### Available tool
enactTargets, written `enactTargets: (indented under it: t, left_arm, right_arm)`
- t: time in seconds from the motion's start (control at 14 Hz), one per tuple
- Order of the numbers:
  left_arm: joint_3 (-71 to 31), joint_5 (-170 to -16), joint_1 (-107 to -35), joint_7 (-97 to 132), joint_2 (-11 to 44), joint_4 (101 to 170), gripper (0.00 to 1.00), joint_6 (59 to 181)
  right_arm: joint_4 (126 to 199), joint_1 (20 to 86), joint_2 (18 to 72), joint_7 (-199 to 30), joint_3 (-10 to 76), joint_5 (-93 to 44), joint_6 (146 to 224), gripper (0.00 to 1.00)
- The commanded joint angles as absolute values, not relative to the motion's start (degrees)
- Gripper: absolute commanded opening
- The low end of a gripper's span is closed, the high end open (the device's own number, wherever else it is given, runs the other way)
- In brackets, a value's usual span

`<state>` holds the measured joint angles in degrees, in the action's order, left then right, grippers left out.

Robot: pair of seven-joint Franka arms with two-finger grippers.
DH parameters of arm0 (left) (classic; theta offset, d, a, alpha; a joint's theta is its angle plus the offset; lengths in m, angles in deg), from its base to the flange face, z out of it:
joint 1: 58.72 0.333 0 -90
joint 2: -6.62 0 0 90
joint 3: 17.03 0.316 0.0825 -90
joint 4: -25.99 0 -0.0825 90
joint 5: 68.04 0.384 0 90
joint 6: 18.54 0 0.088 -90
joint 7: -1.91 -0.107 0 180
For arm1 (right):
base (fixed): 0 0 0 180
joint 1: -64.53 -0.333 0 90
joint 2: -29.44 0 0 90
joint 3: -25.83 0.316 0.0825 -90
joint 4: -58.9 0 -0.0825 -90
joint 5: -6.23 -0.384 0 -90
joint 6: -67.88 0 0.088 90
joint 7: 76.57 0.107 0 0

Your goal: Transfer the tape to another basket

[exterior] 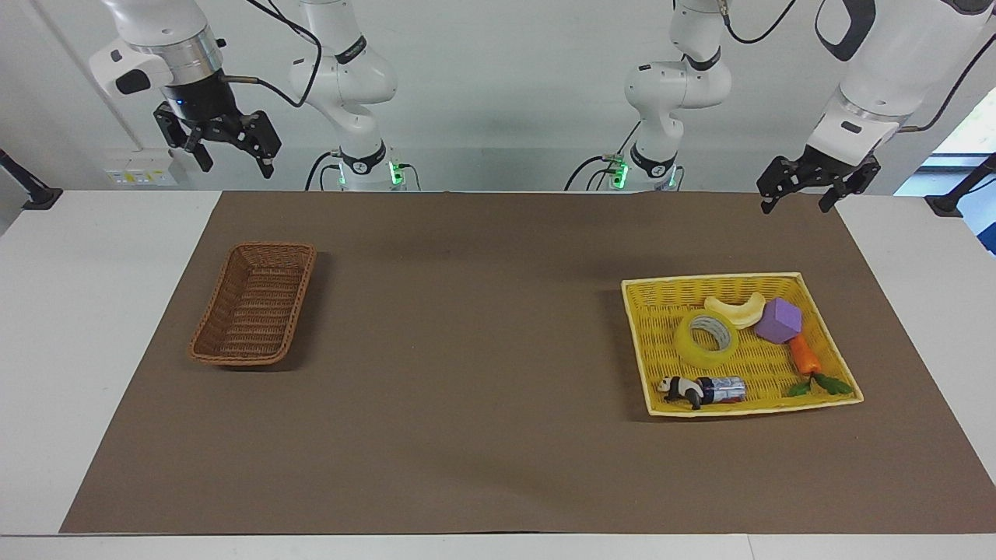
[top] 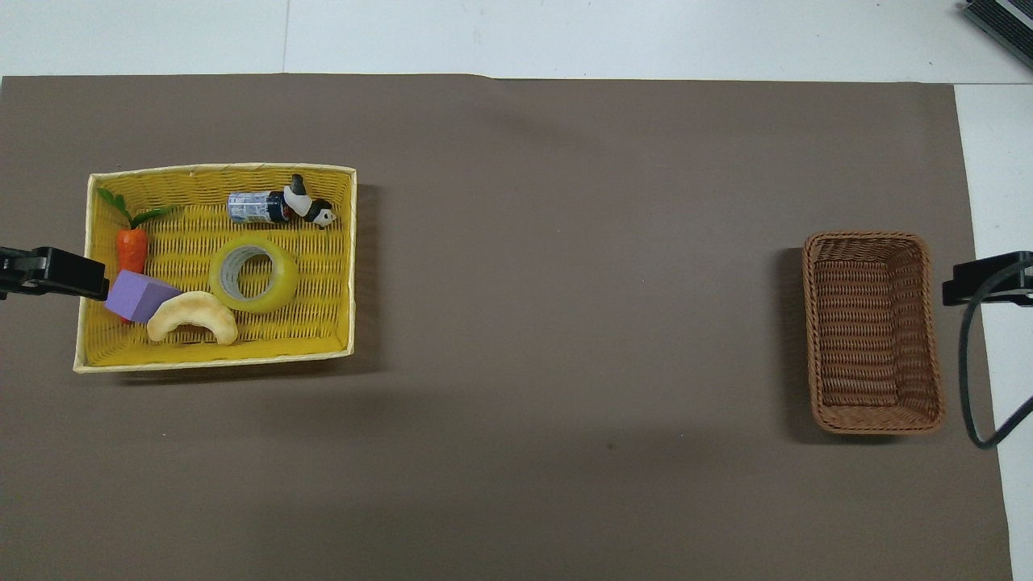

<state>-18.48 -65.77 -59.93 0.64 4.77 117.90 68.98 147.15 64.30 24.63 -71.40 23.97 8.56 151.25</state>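
Note:
The tape (exterior: 691, 351), a translucent yellow ring with a grey-white core, lies flat in the middle of a flat yellow woven tray (exterior: 751, 367) at the left arm's end of the table; it also shows in the overhead view (top: 284, 278). The brown wicker basket (exterior: 253, 305) stands empty at the right arm's end and shows in the overhead view too (top: 871, 331). My left gripper (exterior: 795, 204) hangs open and empty, up in the air by the tray's outer edge (top: 52, 273). My right gripper (exterior: 233, 165) hangs open and empty, high by the basket's outer side (top: 986, 278).
The tray also holds a pale crescent piece (exterior: 738, 309), a purple block (exterior: 778, 320), a toy carrot (exterior: 805, 358), a panda figure (exterior: 679, 389) and a small can (exterior: 722, 387). A brown mat (exterior: 467, 350) covers the table between tray and basket.

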Motion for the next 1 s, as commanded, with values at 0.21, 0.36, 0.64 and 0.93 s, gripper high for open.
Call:
enactTargets:
  t: [0.21, 0.36, 0.64, 0.93]
  left_arm:
    - [-18.17, -67.08, -60.22, -0.73, 6.09, 115.91, 1.0, 67.07]
    - [-18.17, -67.08, -60.22, -0.64, 6.09, 115.91, 1.0, 67.07]
    - [-18.17, -67.08, -60.22, -0.55, 6.01, 116.08, 1.0, 67.07]
    - [-18.17, -67.08, -60.22, -0.64, 5.92, 116.26, 1.0, 67.07]
  right_arm:
    - [146.53, 64.97, 24.69, -71.3, 24.42, 8.25, 150.67, 1.0]
    - [146.53, 64.97, 24.69, -71.3, 24.33, 8.25, 150.67, 1.0]
    - [146.53, 64.97, 24.69, -71.3, 24.42, 8.25, 150.67, 1.0]
    - [146.53, 64.97, 24.69, -71.3, 24.42, 8.25, 150.67, 1.0]
